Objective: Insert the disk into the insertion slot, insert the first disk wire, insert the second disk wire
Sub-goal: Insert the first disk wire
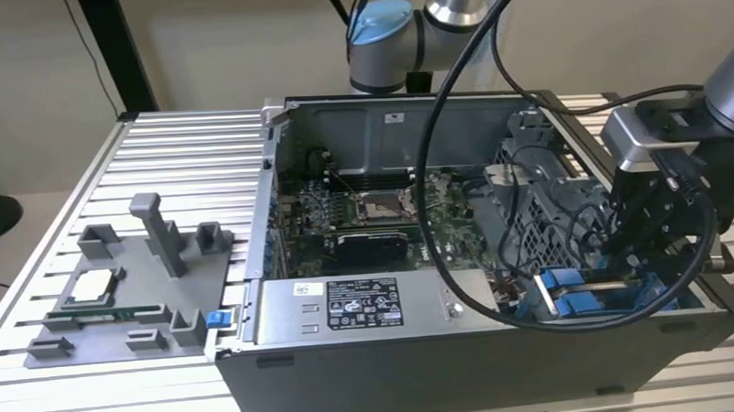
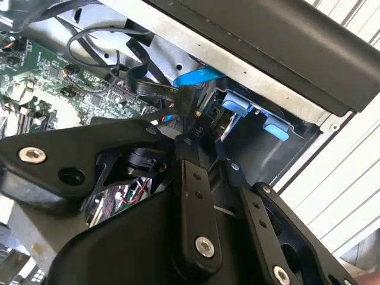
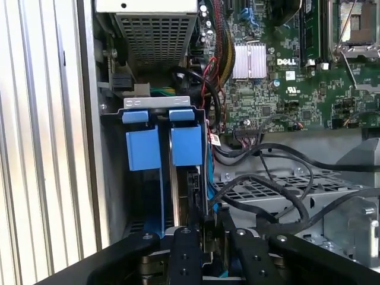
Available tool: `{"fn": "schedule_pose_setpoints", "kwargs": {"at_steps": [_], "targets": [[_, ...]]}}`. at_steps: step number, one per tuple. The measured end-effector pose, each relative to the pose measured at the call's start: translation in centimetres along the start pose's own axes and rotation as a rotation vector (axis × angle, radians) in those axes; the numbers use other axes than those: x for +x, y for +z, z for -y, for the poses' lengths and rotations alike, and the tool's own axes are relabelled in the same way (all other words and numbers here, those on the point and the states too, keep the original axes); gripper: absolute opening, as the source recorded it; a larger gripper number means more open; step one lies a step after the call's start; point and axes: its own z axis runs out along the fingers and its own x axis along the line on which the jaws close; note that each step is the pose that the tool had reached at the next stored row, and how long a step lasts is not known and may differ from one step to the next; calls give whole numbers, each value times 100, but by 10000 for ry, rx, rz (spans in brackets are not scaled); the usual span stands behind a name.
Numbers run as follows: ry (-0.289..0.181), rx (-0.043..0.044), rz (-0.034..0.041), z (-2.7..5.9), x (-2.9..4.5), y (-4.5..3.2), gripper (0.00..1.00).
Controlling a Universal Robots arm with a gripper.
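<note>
The disk sits edge-on in its blue carrier [image 3: 187, 145] inside the insertion slot [image 3: 157, 102], a grey metal bay at the case's corner on the exterior view's right, beside a second blue carrier [image 3: 142, 148]. In the exterior view the blue carrier [image 1: 578, 299] lies just below my gripper [image 1: 631, 252]. My gripper [image 3: 208, 224] is down at the disk's edge with its fingers [image 3: 183, 249] close together on a black disk wire connector [image 2: 190, 116]. A blue flat cable [image 2: 199, 77] runs to the same edge of the disk. The connector's mating face is hidden.
The open computer case [image 1: 471, 367] stands on a slatted table. The grey power-supply box [image 1: 346, 307], the motherboard [image 3: 279, 77] and a perforated cage with loose black cables [image 3: 267, 190] crowd the bay. A grey fixture tray [image 1: 114, 297] lies at the exterior view's left.
</note>
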Motion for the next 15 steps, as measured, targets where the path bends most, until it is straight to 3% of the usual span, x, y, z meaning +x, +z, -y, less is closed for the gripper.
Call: {"fn": "schedule_pose_setpoints", "kwargs": {"at_steps": [8, 15], "targets": [[-1, -15, 246, -12, -21, -166, 0], [-3, -18, 305, -41, -55, -428, 0]]}}
